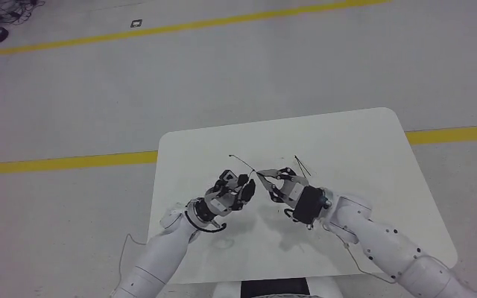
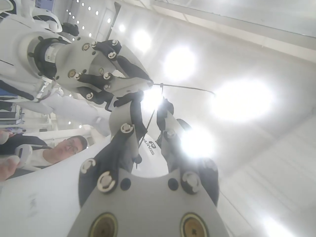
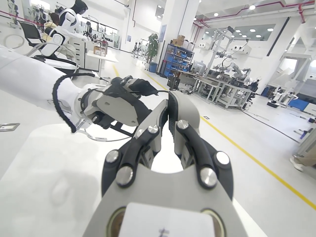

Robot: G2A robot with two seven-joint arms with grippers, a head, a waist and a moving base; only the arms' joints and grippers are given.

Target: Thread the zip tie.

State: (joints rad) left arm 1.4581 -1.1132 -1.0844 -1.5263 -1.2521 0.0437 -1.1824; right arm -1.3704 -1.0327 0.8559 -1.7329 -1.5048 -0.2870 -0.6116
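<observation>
Zip tie [image 2: 187,88] hung above the middle of the table [image 1: 358,141], the left gripper [image 2: 151,101] open around its strap, the right gripper [image 3: 168,99] pinching it beside the head.

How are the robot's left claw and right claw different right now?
The left claw tilts upward, its camera facing ceiling lights; the right claw lies about level, looking out sideways. The right claw is pinched shut on the zip tie; the left claw is open around its strap. Both are grey and black and meet at the tie over the white table.
</observation>
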